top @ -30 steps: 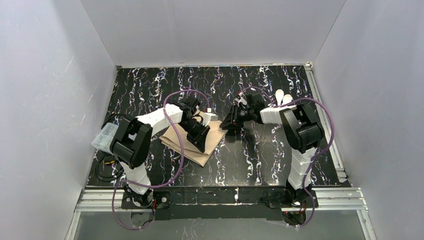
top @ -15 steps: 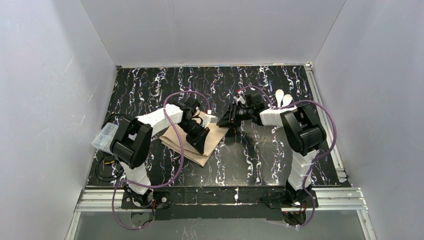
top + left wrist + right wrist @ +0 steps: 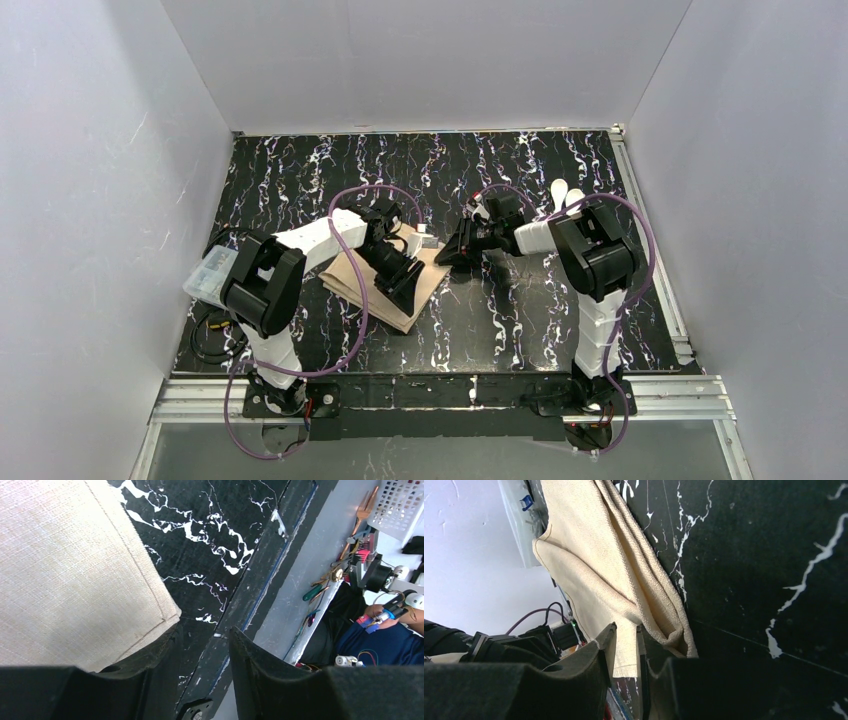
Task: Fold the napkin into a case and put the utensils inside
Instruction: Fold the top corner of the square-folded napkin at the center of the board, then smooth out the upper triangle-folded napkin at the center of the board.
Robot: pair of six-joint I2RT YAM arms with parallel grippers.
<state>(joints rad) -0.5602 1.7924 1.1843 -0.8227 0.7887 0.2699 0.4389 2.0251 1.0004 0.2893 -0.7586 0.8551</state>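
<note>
**Right hand stands slightly open at the cloth edge, left hand stands open at a corner**

White walls close in a black, white-veined counter (image 3: 300, 170). The napkin (image 3: 348, 278) lies left of centre, towards the near side. It is a beige cloth, partly doubled over but not yet the long narrow case the task wants.

The left hand (image 3: 204, 640) hangs low over the napkin's near part. Its fingers are parted with only bare counter showing between them, and a stitched corner of the cloth lies just beside one finger. It has hold of nothing. My reading is that it sits there either to pin the layers down or to take that corner for the next fold.

The right hand (image 3: 625, 630) reaches in from the right to the napkin's right edge. Its fingers are drawn nearly together, with a flap of cloth in the narrow gap. The fabric rises in loose ridges towards that gap, but the fingers are not holding the edge.

The utensils (image 3: 557, 188), two small white spoon-like pieces, lie at the far right, well apart from the cloth and behind the right arm. There they do not get in the way of the folding. A clear plastic box (image 3: 205, 272) sits at the left edge beside the left arm.

I judge the folding to be partway done and the loading not yet begun.
</note>
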